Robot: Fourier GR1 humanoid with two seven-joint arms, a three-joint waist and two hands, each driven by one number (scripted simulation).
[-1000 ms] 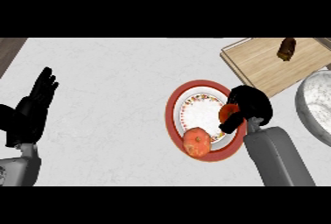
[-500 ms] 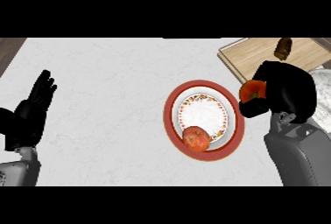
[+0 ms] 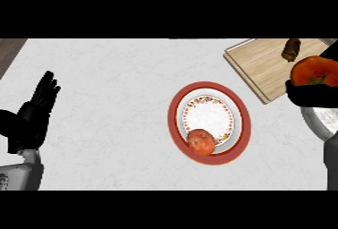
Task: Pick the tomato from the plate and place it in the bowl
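1. The right hand (image 3: 310,95) shows at the 3 o'clock edge of the head view, its black fingers curled up round the tomato (image 3: 315,71), which it holds from below.
2. The tomato is red-orange with a small green stem patch, lifted clear of the plate (image 3: 177,118) and well apart from it, toward 2 o'clock.
3. Just under the right hand, at about 4 o'clock, a curved strip of the grey bowl (image 3: 315,124) shows at the view's edge; the tomato sits above the bowl's rim in the picture, and whether it is over the bowl's inside cannot be told.
4. The red-rimmed plate with a patterned white middle lies near the centre of the pale tabletop (image 3: 112,80).
5. A second round reddish fruit (image 3: 201,142) rests on the plate's 6 o'clock part.
6. A wooden cutting board (image 3: 264,62) lies at 1 o'clock, with a small dark brown item (image 3: 290,49) on it.
7. The left hand (image 3: 33,117) rests at 9 o'clock, fingers straight and relaxed, holding nothing.
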